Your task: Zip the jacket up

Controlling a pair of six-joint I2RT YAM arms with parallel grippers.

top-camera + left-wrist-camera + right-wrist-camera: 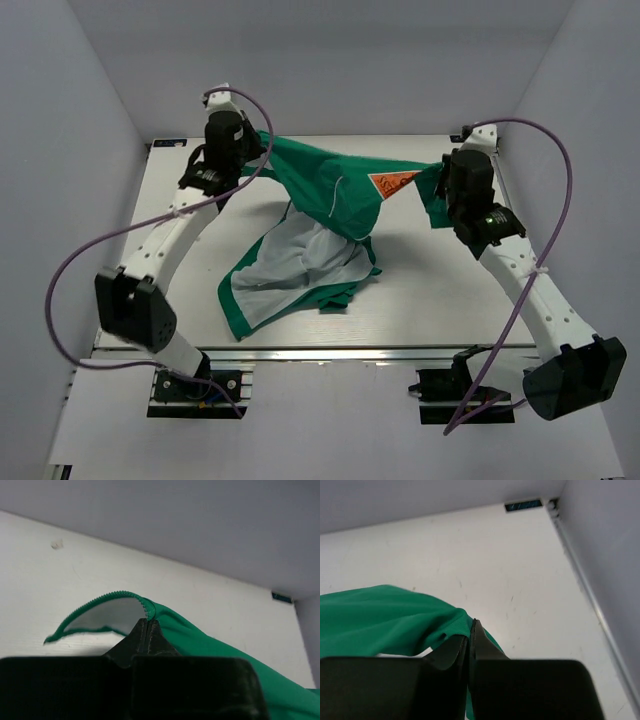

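The green jacket (325,185) is stretched and lifted between my two grippers across the back of the table, its pale lining (295,265) hanging open toward the front. An orange patch (392,183) shows near the right end. My left gripper (250,160) is shut on the jacket's zipper-toothed edge (148,611) at the back left. My right gripper (445,185) is shut on a green fold (462,620) at the back right. The zipper slider is not visible.
The white table (440,300) is ringed by pale enclosure walls (60,200) on the left, back and right. A purple cable (90,250) loops beside each arm. The table's right edge rail (580,575) runs close to my right gripper.
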